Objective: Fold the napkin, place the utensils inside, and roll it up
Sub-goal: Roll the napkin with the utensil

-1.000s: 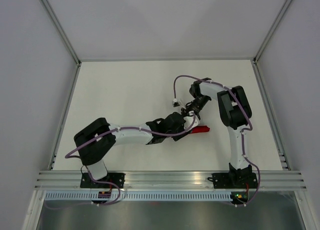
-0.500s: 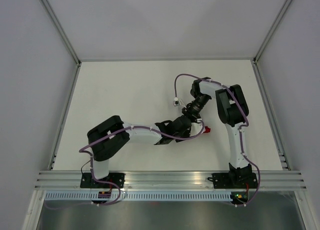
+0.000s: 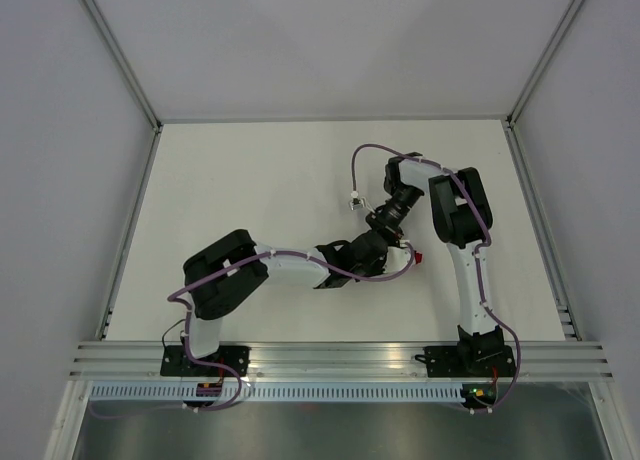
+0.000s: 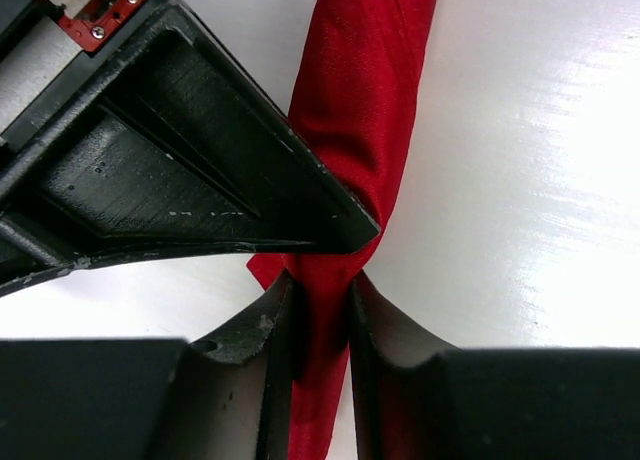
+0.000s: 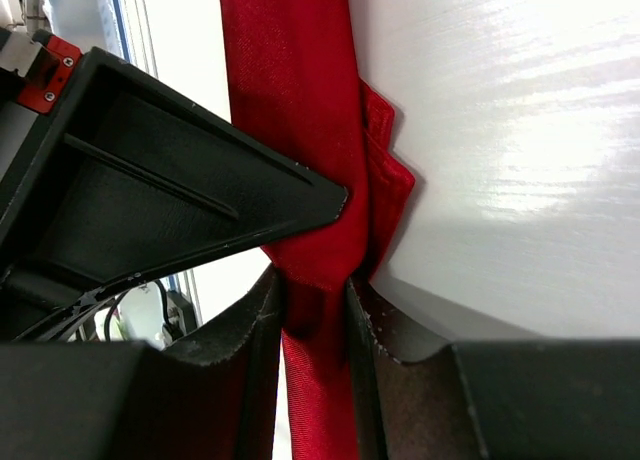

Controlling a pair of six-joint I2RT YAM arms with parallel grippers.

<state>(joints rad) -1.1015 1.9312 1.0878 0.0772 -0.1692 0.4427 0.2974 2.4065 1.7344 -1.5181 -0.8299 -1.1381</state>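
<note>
Pinching the rolled napkin (image 4: 365, 80) between its jaws, your left gripper (image 4: 318, 310) is clamped on it, and the right gripper (image 5: 315, 300) clamps it just beyond those jaws; pull unevenly and the roll may loosen, and any utensils inside, hidden here, could slip out

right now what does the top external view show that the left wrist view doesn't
Only the top external view shows the whole setup: the left arm and right arm meeting over the white table, with just a small red tip of the napkin peeking out beside them. Only the left wrist view shows the napkin bunched into a narrow strip, with the left tool closed on it and its fingers pressing the cloth from both sides. Both views show the red napkin on the white table.
</note>
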